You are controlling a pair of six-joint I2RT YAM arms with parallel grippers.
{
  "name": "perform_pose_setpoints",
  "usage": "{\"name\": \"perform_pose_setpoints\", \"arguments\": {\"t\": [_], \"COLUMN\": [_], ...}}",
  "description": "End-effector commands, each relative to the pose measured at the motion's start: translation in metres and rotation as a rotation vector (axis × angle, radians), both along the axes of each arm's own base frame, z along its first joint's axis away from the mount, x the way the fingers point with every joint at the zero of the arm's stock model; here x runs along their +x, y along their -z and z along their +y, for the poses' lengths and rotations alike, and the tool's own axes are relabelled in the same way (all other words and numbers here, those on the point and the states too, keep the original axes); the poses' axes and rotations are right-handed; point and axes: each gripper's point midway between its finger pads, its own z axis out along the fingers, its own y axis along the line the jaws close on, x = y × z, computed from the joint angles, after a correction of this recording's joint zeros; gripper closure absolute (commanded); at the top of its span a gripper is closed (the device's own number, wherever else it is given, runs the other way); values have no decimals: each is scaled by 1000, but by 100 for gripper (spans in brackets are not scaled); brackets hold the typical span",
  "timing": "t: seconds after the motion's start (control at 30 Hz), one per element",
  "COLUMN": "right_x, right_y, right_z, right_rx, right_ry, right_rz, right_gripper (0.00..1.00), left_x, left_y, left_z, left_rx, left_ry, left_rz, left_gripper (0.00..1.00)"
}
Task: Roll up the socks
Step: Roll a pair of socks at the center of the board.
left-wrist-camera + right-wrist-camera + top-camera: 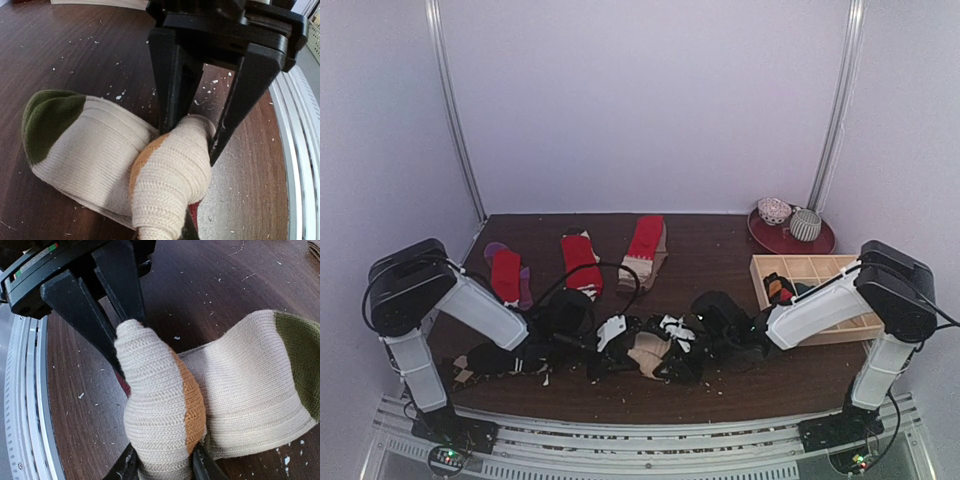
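Left gripper (pixel 197 132) clamps, and right gripper (pixel 131 347) opens around, the rolled near end of the beige sock (pixel 90 145); its flat length stretches toward the far side.

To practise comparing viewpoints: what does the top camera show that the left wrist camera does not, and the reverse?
Top only: three red socks in a row at the back, the tray and a plate. Left wrist only: the beige sock's green toe, and the left gripper pinching its rolled end. Both: the beige sock and the flecked table.
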Motion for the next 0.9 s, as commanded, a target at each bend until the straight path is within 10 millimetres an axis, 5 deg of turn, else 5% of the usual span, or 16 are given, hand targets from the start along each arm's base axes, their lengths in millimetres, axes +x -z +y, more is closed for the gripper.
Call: {"name": "perform_pose_setpoints", "arguments": {"t": [0.0,0.07,0.27,0.4,0.87], "right_x": [-26,-15,25,19,13], "right_y": [54,36,-42,-82,-36], "right_z": [-50,-43,-32,-32,9], "right_rx": [-266,-232,-77,59,-26], "right_ry": [36,48,94,23,-160], "right_rz": [130,68,-279,-594,-613], "right_gripper": [62,51,45,36,37], "left_x": [-9,-17,-39,-51,-57], "left_y": [45,57,86,99,105], "left_z": [14,24,56,64,63], "left_rx": [166,211,297,333,351], "left_ry": [-96,-131,-214,-205,-194], "left_rz": [236,329,574,659,714], "left_gripper": [100,100,100,100,100]}}
